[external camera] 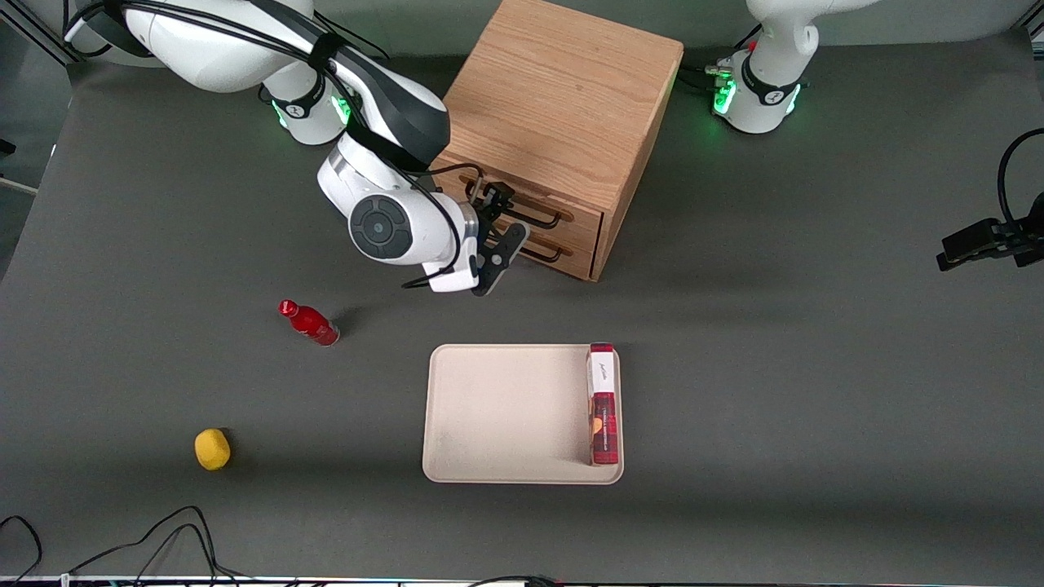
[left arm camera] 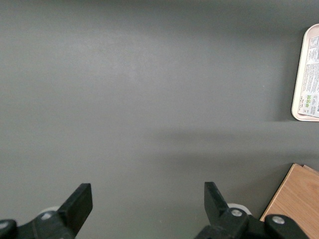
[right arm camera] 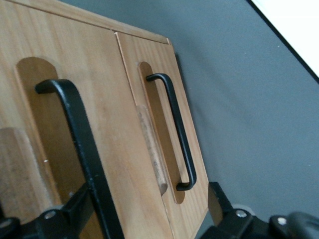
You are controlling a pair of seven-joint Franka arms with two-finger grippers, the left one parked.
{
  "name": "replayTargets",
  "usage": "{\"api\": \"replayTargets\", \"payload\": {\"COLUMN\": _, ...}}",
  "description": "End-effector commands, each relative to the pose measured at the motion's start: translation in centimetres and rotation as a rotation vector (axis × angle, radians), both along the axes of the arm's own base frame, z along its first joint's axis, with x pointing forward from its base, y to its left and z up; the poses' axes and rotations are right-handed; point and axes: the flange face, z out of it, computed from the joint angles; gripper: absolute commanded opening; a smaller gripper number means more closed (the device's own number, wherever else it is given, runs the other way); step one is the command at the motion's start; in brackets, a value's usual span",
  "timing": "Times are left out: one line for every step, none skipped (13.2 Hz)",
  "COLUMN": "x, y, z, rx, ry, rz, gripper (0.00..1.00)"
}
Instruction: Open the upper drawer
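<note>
Near the table's middle, a tan tray point(external camera: 506, 408) holding a red box point(external camera: 603, 405) by its rim. Toward the working arm's end, a red bottle point(external camera: 309, 323) and a yellow ball point(external camera: 212, 449), well apart. At the cabinet point(external camera: 563, 114) front, gripper point(external camera: 499, 224) tilted, fingers point(right arm camera: 75, 211) spread wide around the upper drawer point(external camera: 571, 214) black handle point(right arm camera: 79, 144). Nothing in the way.

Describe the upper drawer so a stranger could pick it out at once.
Find the oak cabinet standing farther from the front camera than the beige tray. Its front carries two stacked drawers with black wire handles. The upper drawer is the topmost, where the gripper hovers, fingers open.
</note>
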Motion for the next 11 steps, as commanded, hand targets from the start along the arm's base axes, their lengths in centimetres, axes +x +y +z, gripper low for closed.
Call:
{"api": "replayTargets", "payload": {"x": 1.0, "y": -0.6, "z": -0.7, "rx": 0.006, "ry": -0.027, "rz": -0.003, "gripper": 1.00}}
{"api": "replayTargets", "payload": {"x": 1.6, "y": -0.9, "z": -0.5, "rx": 0.010, "ry": -0.032, "rz": -0.013, "gripper": 1.00}}
{"api": "replayTargets", "payload": {"x": 2.4, "y": -1.0, "z": -0.6, "rx": 0.024, "ry": -0.030, "rz": -0.025, "gripper": 1.00}}
{"api": "replayTargets", "payload": {"x": 3.0, "y": -1.1, "z": -0.5, "rx": 0.029, "ry": -0.037, "rz": -0.031, "gripper": 1.00}}
{"api": "replayTargets", "payload": {"x": 3.6, "y": -1.2, "z": -1.0, "rx": 0.024, "ry": -0.042, "rz": -0.029, "gripper": 1.00}}
{"api": "replayTargets", "payload": {"x": 4.3, "y": -1.4, "z": -1.1, "rx": 0.028, "ry": -0.048, "rz": -0.037, "gripper": 1.00}}
{"api": "replayTargets", "payload": {"x": 4.9, "y": -1.7, "z": -0.6, "rx": 0.034, "ry": -0.059, "rz": -0.046, "gripper": 1.00}}
{"api": "replayTargets", "payload": {"x": 5.6, "y": -2.2, "z": -1.1, "rx": 0.031, "ry": -0.054, "rz": -0.058, "gripper": 1.00}}
{"api": "replayTargets", "payload": {"x": 6.3, "y": -2.7, "z": -1.1, "rx": 0.035, "ry": -0.059, "rz": -0.068, "gripper": 1.00}}
{"api": "replayTargets", "payload": {"x": 6.9, "y": -2.9, "z": -1.0, "rx": 0.045, "ry": -0.062, "rz": -0.069, "gripper": 1.00}}
{"api": "replayTargets", "payload": {"x": 7.3, "y": -2.9, "z": -1.1, "rx": 0.052, "ry": -0.063, "rz": -0.072, "gripper": 1.00}}
